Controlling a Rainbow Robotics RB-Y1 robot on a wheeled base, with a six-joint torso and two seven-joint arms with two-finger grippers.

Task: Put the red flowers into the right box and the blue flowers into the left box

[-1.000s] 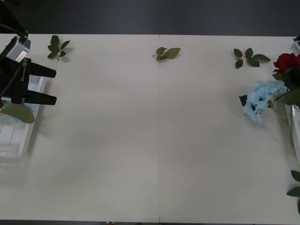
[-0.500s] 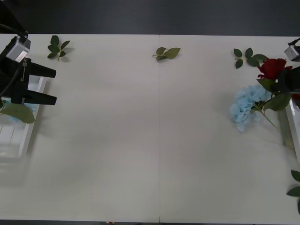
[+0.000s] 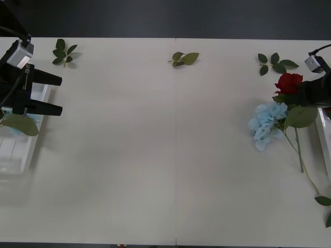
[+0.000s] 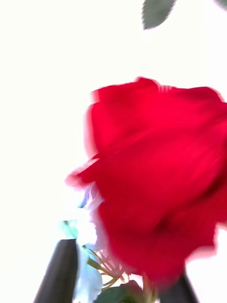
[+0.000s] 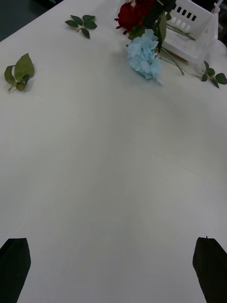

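Right side of table, red rose and pale-blue hydrangea together at right gripper.

Right gripper (image 3: 306, 94) at far right edge, black fingers (image 4: 59, 272) opening at stems of red rose (image 3: 288, 82) and pale-blue hydrangea (image 3: 266, 124); stems trailing down beside right box (image 3: 325, 135). Left gripper (image 3: 58, 94) parked over left box (image 3: 23, 150), fingers spread wide, holding nothing; one blue flower (image 3: 11, 129) and a leaf lying in that box. Three leaf sprigs (image 3: 184, 58) spaced along far edge of white table (image 3: 155, 155).
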